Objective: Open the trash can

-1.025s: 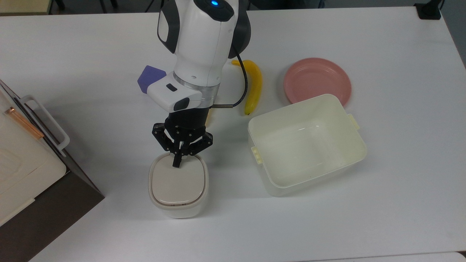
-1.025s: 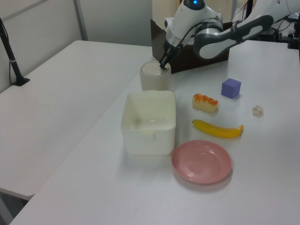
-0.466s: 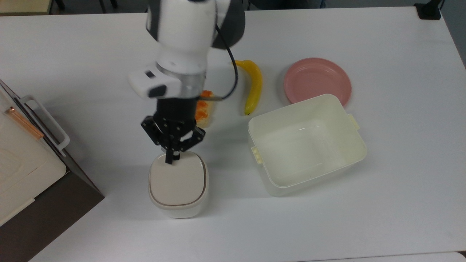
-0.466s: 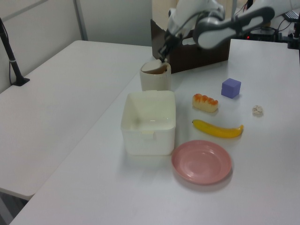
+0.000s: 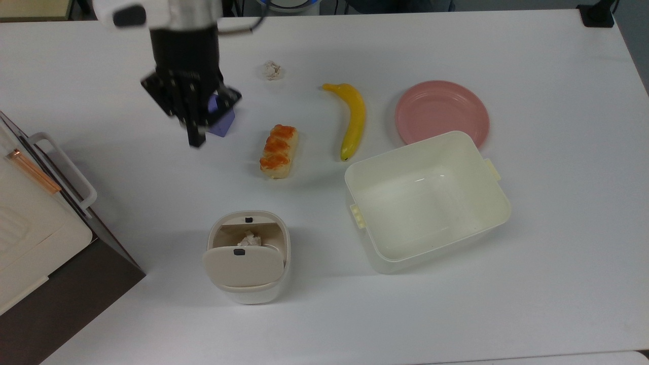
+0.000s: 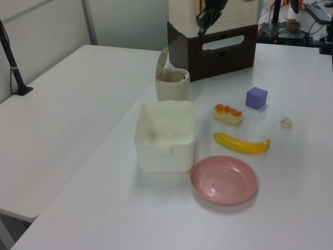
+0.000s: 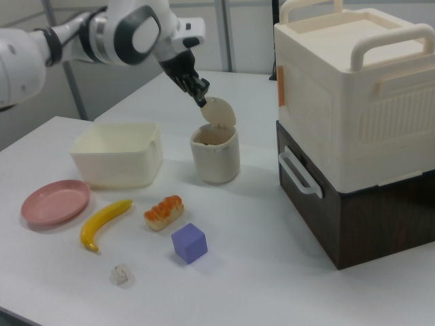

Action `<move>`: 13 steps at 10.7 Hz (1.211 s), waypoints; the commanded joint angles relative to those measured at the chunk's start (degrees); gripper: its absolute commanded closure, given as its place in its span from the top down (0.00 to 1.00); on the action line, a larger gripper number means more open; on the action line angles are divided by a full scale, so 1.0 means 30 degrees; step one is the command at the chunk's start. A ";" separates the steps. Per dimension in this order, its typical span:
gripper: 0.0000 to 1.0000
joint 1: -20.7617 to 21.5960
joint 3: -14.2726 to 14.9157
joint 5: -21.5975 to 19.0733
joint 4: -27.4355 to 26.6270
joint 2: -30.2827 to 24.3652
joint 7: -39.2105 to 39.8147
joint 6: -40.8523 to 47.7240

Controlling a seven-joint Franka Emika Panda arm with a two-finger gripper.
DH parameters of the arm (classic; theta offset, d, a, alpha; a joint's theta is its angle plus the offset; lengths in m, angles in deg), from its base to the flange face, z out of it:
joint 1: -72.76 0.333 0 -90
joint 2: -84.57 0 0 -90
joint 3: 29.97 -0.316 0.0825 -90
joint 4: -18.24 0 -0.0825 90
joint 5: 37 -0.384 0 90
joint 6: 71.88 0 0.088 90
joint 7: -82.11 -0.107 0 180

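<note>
The trash can [image 5: 248, 258] stands on the white tabletop [image 5: 532, 253] beside the cream tub [image 5: 427, 202], its beige lid [image 5: 242, 266] flipped up, crumpled paper [image 5: 249, 239] partly visible inside. The pincer [image 5: 195, 138] hangs raised above the tabletop, clear of the can, fingers clenched on nothing, hiding part of the purple cube [image 5: 222, 117]. In the left view the arm is cut off at the frame's top.

White counter [image 5: 557, 284] carries: trash can [image 5: 248, 289], lid raised; cream tub [image 5: 427, 203] beside it; pink plate [image 5: 442, 111] touching the tub's far rim in the top view; banana [image 5: 354, 119]; orange-topped pastry [image 5: 278, 151]; purple cube [image 7: 189, 243]; small crumpled wad [image 5: 272, 70]; dark brown box [image 7: 353, 210] bearing a cream case [image 7: 353, 95].
</note>
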 commanded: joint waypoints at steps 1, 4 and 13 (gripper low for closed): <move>0.00 -0.0213 0.0116 -0.1149 -0.1017 -0.2202 0.1311 0.3685; 0.00 -0.0652 0.0262 -0.2909 -0.1104 -0.3959 0.3509 0.7411; 1.00 -0.0302 0.0086 -0.2416 -0.3418 -0.5811 0.4011 0.8650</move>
